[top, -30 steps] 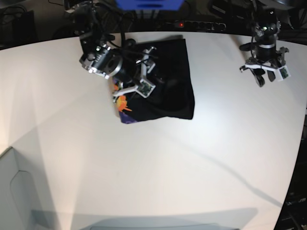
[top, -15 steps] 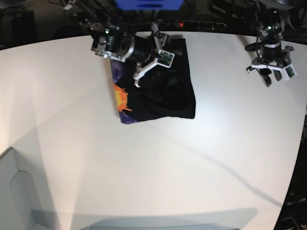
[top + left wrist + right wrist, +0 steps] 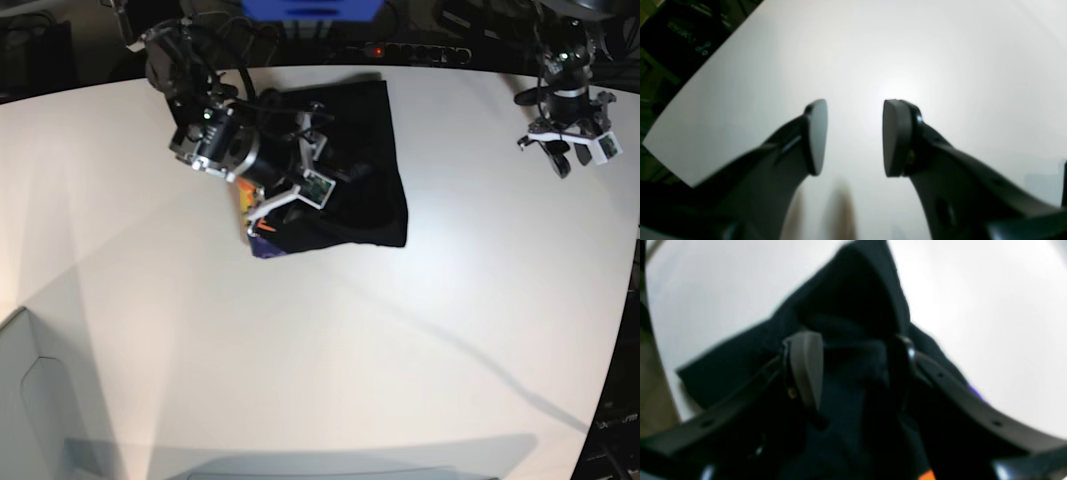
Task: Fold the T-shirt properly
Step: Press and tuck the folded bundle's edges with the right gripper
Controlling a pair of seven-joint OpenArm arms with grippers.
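The black T-shirt (image 3: 365, 185) lies folded into a rough rectangle at the back of the white table, with orange and purple print (image 3: 262, 232) showing at its front left corner. My right gripper (image 3: 316, 162) is above the shirt's left part. In the right wrist view it (image 3: 853, 373) is open, and its fingers (image 3: 806, 368) straddle rumpled black cloth (image 3: 853, 300). I cannot tell whether they touch it. My left gripper (image 3: 570, 158) hangs at the far right, away from the shirt. In the left wrist view it (image 3: 853, 136) is open and empty over bare table.
The white table (image 3: 330, 350) stretches wide in front of the shirt. Its back edge (image 3: 450, 68) borders dark equipment and cables. A grey-white panel (image 3: 30, 400) stands at the front left corner. The table's edge (image 3: 690, 100) shows left of my left gripper.
My right gripper has swung from the shirt's back edge to above its left part, covering much of the orange print. The left arm has barely moved.
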